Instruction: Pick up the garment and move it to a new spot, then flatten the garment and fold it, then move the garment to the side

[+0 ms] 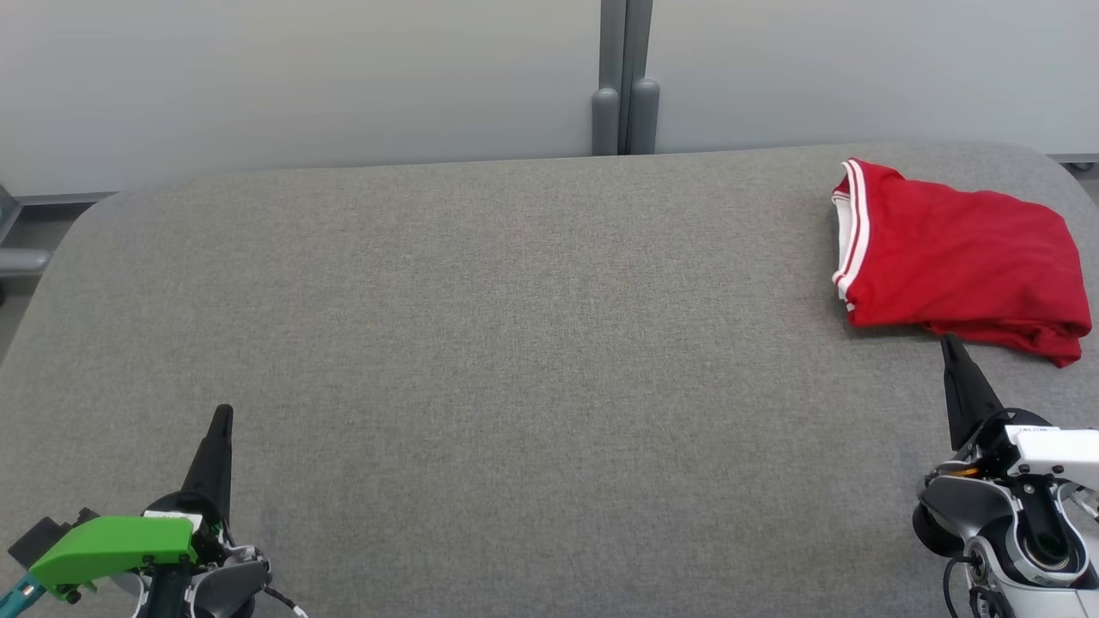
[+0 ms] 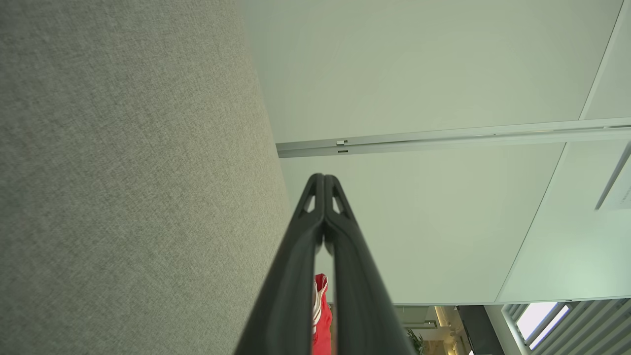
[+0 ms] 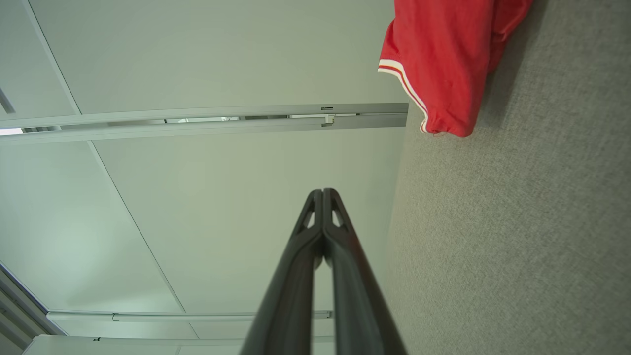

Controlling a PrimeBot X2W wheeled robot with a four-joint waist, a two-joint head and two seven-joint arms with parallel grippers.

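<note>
Tabletop (image 1: 515, 343) in grey fabric, red garment (image 1: 962, 253), pale wall panels (image 1: 300, 77)

room: I see pale, plain wall panels (image 1: 300, 77) behind | joint: grey double post (image 1: 625, 86) between two panels | furniture: grey fabric-topped table (image 1: 515, 343), rounded far corners | far side: possibly a slatted window (image 2: 547, 320), too blurry for me | light: soft, even

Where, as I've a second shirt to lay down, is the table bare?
Bare: the grey table from the left gripper across to the red garment. Crowded: the far right corner, where the garment lies just beyond the right gripper.
</note>
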